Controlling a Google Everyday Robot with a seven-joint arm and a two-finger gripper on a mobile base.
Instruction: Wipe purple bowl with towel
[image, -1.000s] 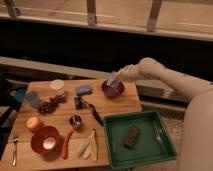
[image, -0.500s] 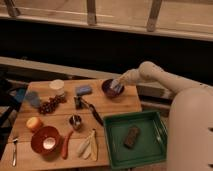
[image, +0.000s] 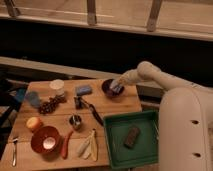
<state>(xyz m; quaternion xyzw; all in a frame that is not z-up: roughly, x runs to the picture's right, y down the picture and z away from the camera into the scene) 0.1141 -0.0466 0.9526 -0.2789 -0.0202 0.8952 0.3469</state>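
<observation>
A wooden surface (image: 115, 107) stands before a dark wall, with a railing across the far background. Nearest, at the left edge, lies one fork (image: 14, 150). Beside it are one orange bowl (image: 45, 140), one red pepper-like piece (image: 66, 145) and a few pale strips (image: 89, 147). At the near right is one green tray (image: 117, 147) holding a single dark brown block (image: 132, 136), and the robot's white body (image: 187, 130) fills the right side.

In the middle band are one orange fruit (image: 33, 123), one metal cup (image: 75, 121), one black utensil (image: 95, 112) and one dark bunch of grapes (image: 50, 106). Farther back are one blue cup (image: 32, 97), one white cup (image: 57, 86) and one blue sponge (image: 83, 90).

The single purple bowl (image: 106, 89) sits at the far right corner. The gripper (image: 119, 84) reaches down into it from the right, onto a pale towel (image: 116, 90) inside. Whether it is clamped on the towel I cannot tell.

A second ago the gripper was higher, at the bowl's far rim. It has since come down inside, and nothing else has moved.
</observation>
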